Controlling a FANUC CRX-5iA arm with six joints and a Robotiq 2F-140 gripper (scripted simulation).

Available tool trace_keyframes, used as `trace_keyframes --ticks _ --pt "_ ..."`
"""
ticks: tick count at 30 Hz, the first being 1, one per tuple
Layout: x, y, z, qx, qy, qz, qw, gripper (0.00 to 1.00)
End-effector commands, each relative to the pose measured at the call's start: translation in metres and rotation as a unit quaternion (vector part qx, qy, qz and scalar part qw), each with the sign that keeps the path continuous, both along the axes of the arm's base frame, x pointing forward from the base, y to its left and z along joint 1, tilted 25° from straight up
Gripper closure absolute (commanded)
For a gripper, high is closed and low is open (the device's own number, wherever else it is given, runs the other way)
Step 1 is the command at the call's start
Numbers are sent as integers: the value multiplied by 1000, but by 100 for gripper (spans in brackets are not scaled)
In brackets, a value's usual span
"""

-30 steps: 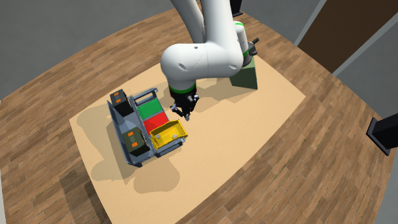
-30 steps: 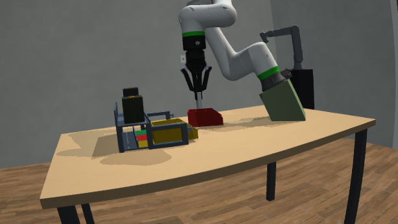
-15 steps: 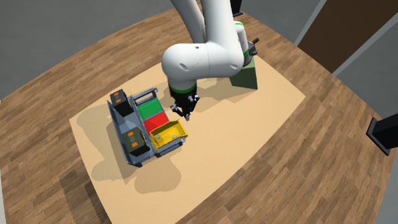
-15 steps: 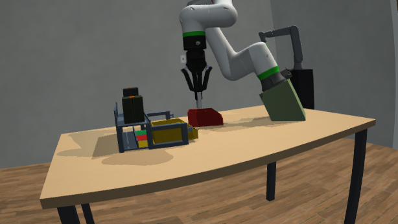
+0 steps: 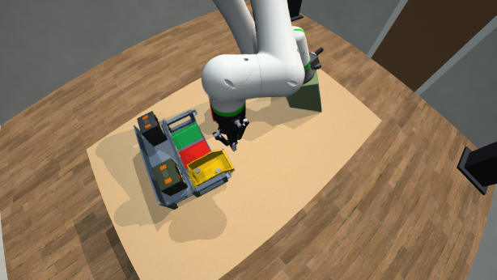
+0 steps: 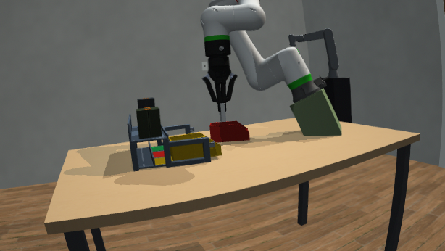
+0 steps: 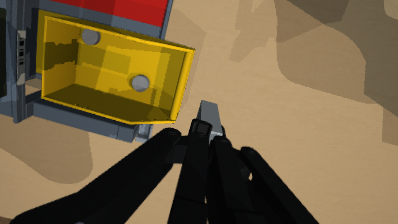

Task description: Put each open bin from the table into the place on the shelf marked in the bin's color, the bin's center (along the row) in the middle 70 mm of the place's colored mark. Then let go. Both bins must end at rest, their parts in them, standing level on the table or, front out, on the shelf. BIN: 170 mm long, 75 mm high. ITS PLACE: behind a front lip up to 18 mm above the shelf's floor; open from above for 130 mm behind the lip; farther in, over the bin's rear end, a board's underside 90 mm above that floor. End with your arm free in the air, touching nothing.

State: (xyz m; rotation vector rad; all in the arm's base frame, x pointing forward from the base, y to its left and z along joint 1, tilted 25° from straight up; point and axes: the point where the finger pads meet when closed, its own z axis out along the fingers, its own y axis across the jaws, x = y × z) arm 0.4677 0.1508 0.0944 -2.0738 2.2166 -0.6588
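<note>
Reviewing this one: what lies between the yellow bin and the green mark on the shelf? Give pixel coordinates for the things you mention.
The red mark [image 5: 194, 152] lies between the yellow bin [image 5: 211, 165] and the green mark [image 5: 187, 136], as the top view shows.

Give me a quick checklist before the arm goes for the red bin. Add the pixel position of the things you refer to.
1. Yellow bin [image 5: 211, 167] [image 6: 188, 150] [image 7: 112, 65] in the yellow-marked place: ok.
2. Its two grey parts inside: ok.
3. Red place [image 5: 195, 151] [image 6: 158, 154] [image 7: 135, 9] free of a bin: ok.
4. Red bin [image 6: 229, 132] upright on the table: ok.
5. Gripper [image 5: 234, 146] [image 6: 222, 120] [image 7: 205, 114] open for a grasp: not ok, shut on nothing.
6. Parts inside the red bin: cannot tell.
</note>
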Motion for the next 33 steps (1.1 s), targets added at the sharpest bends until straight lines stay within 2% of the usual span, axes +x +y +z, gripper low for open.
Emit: trace_keyframes --ticks 1,20,33 --pt "0 0 0 0 0 0 1000 100" --pt "1 -1 -3 0 0 0 1000 100" --pt "10 -8 -28 0 0 0 1000 100"
